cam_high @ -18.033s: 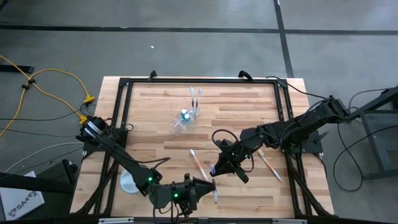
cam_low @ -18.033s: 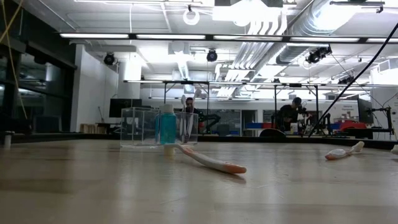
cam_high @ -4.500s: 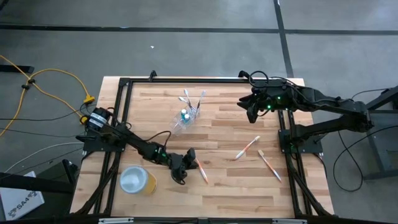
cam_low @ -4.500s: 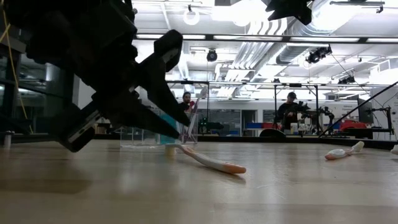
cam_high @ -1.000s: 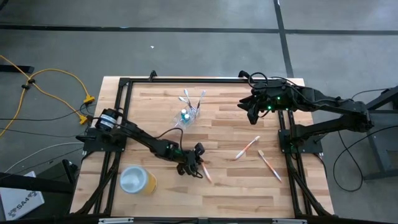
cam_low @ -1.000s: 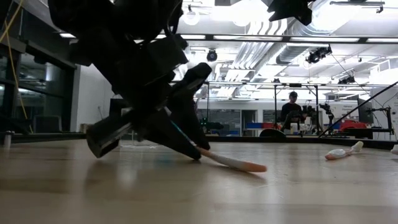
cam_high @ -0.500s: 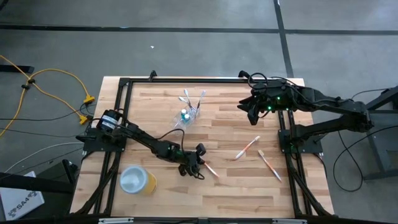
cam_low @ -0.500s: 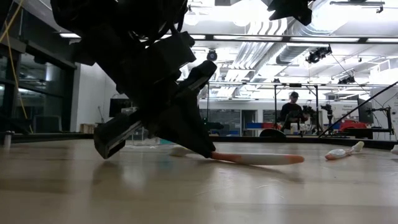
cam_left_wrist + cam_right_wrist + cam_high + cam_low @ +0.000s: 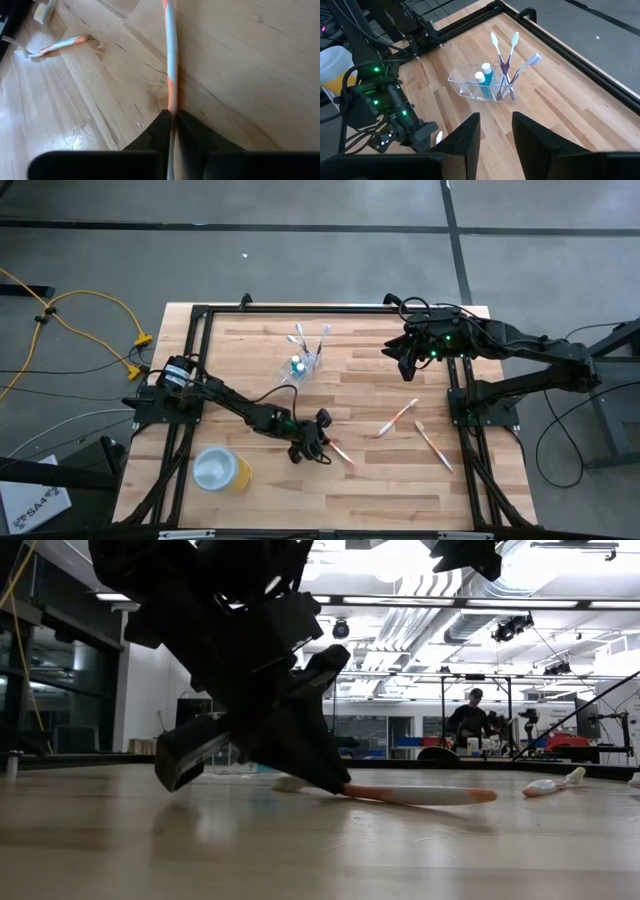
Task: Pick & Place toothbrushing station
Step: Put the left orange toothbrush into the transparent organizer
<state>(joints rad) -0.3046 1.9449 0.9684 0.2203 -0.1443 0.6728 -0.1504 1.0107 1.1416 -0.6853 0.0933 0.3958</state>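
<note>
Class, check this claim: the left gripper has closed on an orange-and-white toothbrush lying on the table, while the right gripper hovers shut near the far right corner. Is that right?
One error: the right gripper is open, not shut; the right wrist view shows its fingers apart. The rest stands: the left gripper has closed on the orange-and-white toothbrush on the table.

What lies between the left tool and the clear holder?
Bare wood of the table and a loop of the left arm's black cable, high view, between the left tool gripping the orange toothbrush and clear holder.

Dark arms, green lights near wrists, black cables, fingers apparently matte black
</note>
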